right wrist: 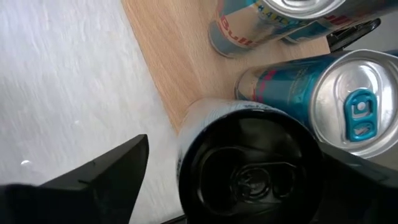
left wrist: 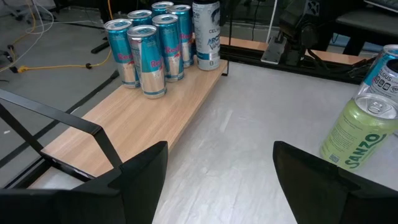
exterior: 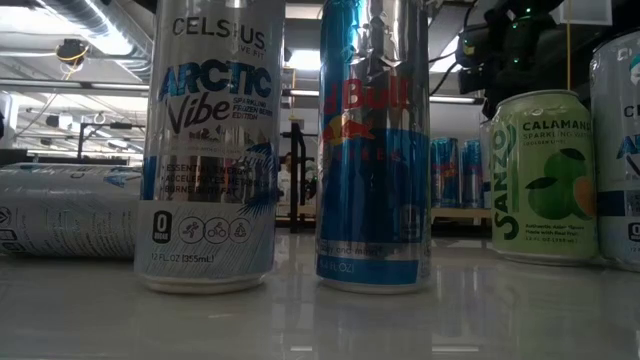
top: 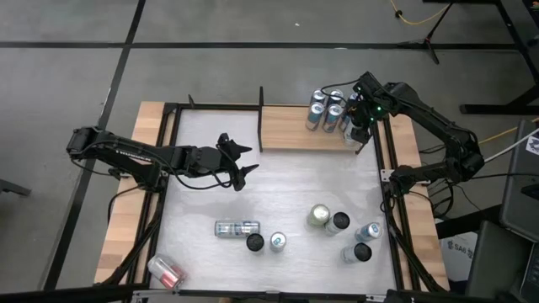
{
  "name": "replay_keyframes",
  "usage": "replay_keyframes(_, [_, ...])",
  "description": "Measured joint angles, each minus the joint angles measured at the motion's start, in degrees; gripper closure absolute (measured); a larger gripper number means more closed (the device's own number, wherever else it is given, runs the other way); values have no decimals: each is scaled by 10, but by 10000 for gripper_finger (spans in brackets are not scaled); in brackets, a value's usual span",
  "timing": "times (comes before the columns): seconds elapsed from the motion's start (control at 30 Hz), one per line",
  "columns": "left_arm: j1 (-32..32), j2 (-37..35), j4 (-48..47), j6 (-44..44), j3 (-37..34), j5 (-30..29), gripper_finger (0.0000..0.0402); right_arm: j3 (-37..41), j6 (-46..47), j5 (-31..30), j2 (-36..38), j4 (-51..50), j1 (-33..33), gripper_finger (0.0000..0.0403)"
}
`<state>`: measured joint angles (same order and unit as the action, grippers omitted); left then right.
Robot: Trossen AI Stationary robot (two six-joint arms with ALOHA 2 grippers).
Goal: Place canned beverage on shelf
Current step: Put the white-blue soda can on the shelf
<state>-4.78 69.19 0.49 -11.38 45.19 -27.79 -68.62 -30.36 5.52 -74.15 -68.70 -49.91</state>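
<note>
shelf [left wrist: 155,112]: light wood, smooth, matt
cans [left wrist: 152,53]: shiny metal, printed glossy sides
black-topped can [right wrist: 249,168]: dark glossy lid
table [top: 278,189]: pale, smooth, faint sheen
fingers [left wrist: 140,180]: matt black

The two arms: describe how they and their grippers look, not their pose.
Both the left arm and the right arm are dark, jointed and slim, with black cables running along them. The left gripper has two flat, black, tapering fingers. The right gripper matches it, and small green lights glow near its wrist.
</note>
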Motion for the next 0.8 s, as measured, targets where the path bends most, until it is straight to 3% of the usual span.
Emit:
replay_keyframes(0.57, [0, 0, 0, 0, 0, 0, 119, -2, 17, -10, 0, -36, 0, 33])
replay_keyframes(0.8, [0, 0, 0, 0, 0, 0, 119, -61, 18, -10, 0, -50, 0, 33])
